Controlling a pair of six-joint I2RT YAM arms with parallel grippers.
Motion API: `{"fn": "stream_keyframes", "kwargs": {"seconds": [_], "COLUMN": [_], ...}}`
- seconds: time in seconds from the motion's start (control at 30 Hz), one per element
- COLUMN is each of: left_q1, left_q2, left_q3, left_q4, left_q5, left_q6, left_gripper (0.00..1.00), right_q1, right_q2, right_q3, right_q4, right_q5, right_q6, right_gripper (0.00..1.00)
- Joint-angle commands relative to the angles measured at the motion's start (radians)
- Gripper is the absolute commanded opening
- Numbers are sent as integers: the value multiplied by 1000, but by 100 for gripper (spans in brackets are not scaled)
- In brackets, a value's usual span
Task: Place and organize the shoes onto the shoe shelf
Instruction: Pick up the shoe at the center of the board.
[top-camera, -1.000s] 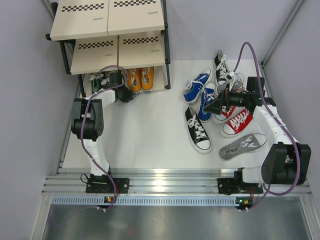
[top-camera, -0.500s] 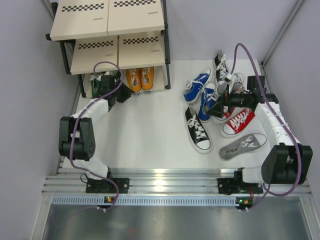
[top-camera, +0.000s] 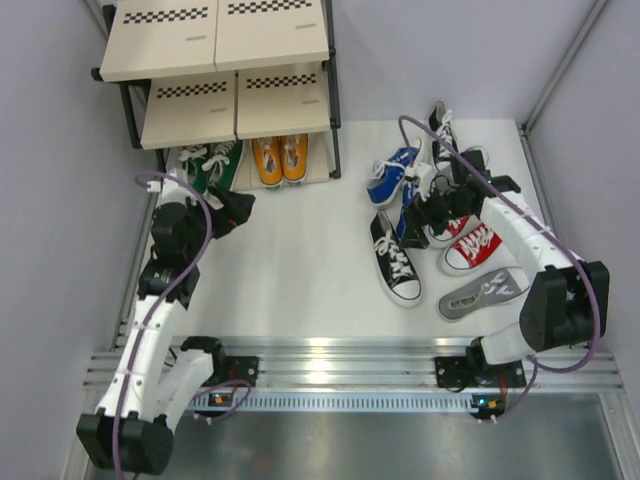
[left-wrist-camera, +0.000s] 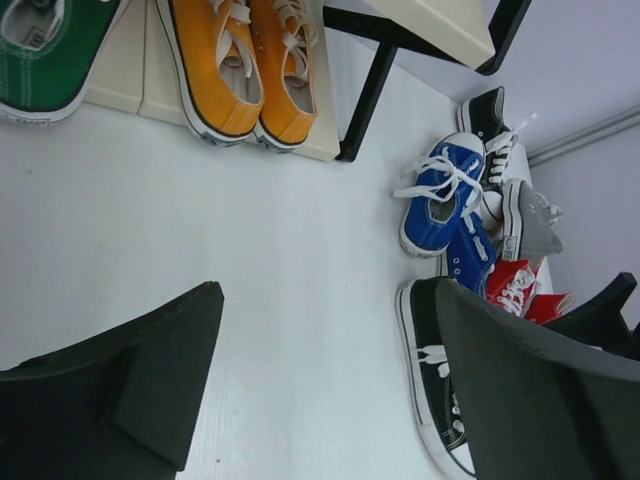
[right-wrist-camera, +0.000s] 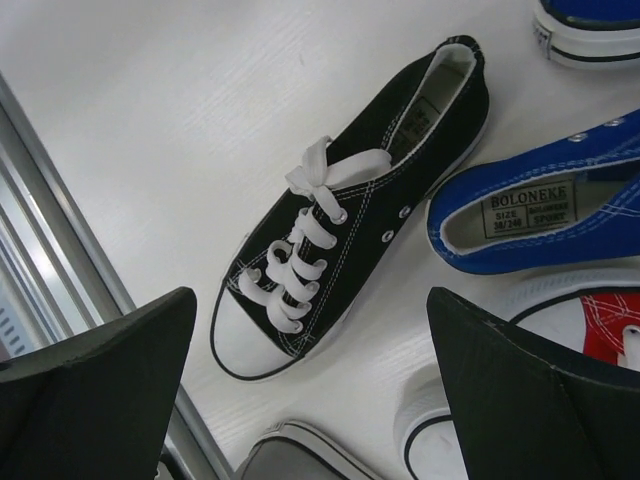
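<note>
Black shoe (right-wrist-camera: 350, 215) below, between spread right fingers (right-wrist-camera: 100, 390); left fingers (left-wrist-camera: 130, 390) spread, empty.

- White table (top-camera: 300, 270), matte and faintly grained.
- Grey walls (top-camera: 50, 150) on three sides.
- Aluminium rail (top-camera: 340, 360) along the near edge.
- Brushed metal sheet (top-camera: 350, 440) beyond that rail.

From above you get only the near ends of the green pair (top-camera: 207, 165) and orange pair (top-camera: 279, 158). The shelf (top-camera: 190, 108) boards cover the rest, and the top edge cuts the shelf itself. The right arm (top-camera: 505, 222) masks part of the red pair (top-camera: 478, 245). In your right wrist view a finger (right-wrist-camera: 540, 400) hides most of one red shoe (right-wrist-camera: 610, 320), the right edge clips a blue shoe (right-wrist-camera: 540, 215), and the bottom edge leaves just a sliver of a grey shoe (right-wrist-camera: 300, 455).
</note>
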Motion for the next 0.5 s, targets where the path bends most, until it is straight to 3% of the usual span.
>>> {"fn": "stream_keyframes", "kwargs": {"seconds": [0.0, 0.1, 0.2, 0.47], "left_q1": [-1, 0, 0, -1], "left_q2": [-130, -254, -333, -241], "left_q3": [-85, -128, -156, -143], "left_q4": [-77, -125, -128, -137], "left_q5": [-80, -138, -90, 183], "left_q6": [-67, -142, -149, -185], "left_gripper": [98, 98, 98, 95], "right_q1": [97, 117, 123, 172], "right_q2": [33, 63, 60, 63], "right_q3": [29, -3, -49, -173], "right_q4": [17, 54, 86, 152], "right_q5": [146, 206, 266, 283], "right_q6": [25, 80, 108, 97], "right_gripper": [99, 97, 97, 94]}}
